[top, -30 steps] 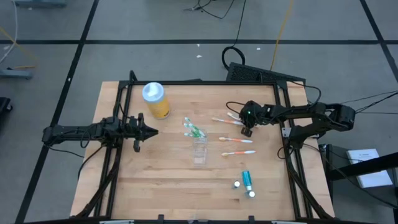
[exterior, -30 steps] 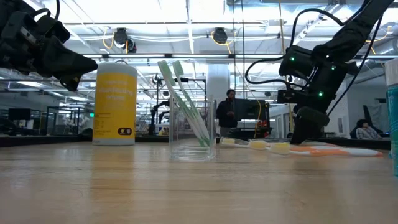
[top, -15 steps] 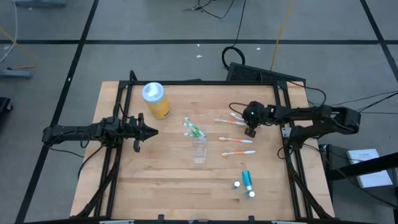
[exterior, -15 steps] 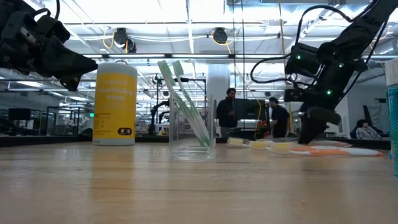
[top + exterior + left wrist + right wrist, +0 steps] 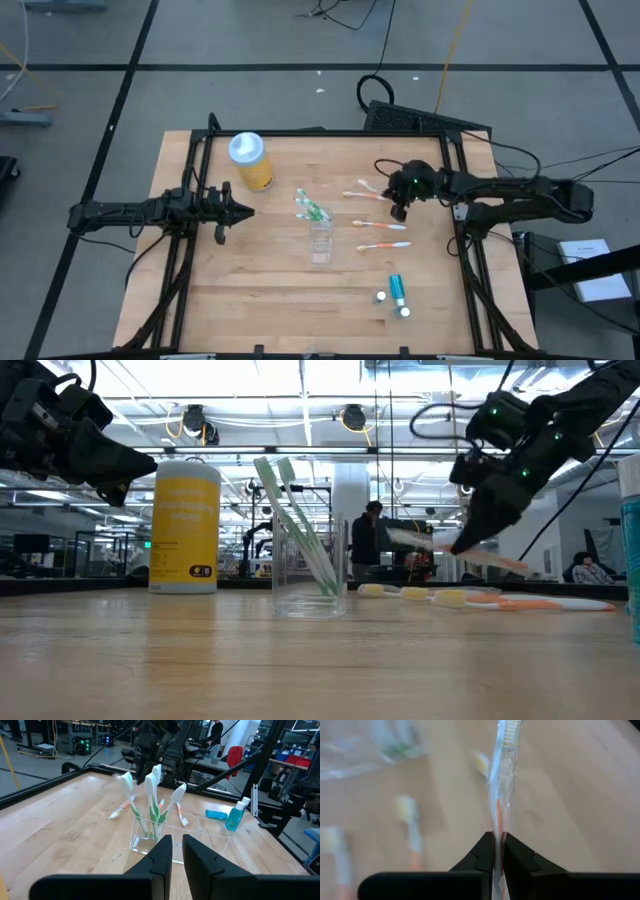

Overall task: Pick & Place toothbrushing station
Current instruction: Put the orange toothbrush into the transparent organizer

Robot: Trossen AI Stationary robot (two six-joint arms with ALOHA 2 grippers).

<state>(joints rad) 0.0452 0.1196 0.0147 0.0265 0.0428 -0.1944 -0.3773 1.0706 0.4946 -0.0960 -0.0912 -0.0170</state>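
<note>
A clear plastic cup (image 5: 320, 243) (image 5: 310, 575) stands mid-table with green toothbrushes (image 5: 152, 795) leaning in it. Three orange-and-white toothbrushes (image 5: 383, 226) (image 5: 383, 245) lie flat to its right. My right gripper (image 5: 398, 206) (image 5: 470, 543) hangs above them, shut on another orange-and-white toothbrush (image 5: 420, 541) in a clear wrapper. Teal white-capped tubes (image 5: 397, 290) sit near the front right. My left gripper (image 5: 245, 211) (image 5: 177, 850) hovers level over the table's left side, shut, pointing at the cup. My right gripper pinches the toothbrush's handle (image 5: 497, 827) between its two fingers, somewhat behind the middle of its length. The fingers slant down from the table's right side. The toothbrush is lifted clear of the table, nearly level, with its bristle head (image 5: 507, 732) ahead of the fingers and slightly higher than the tail.
A yellow bottle with a pale blue lid (image 5: 250, 160) (image 5: 185, 525) stands at the far left of the table. Black frame rails (image 5: 200, 180) run along the table's left and right sides. People move in the room behind the table.
My right gripper has risen and tipped from pointing steeply down to a shallower slant, staying shut. The orange-and-white toothbrush has come up with it, from lying on the table to hanging clear above the other toothbrushes.
</note>
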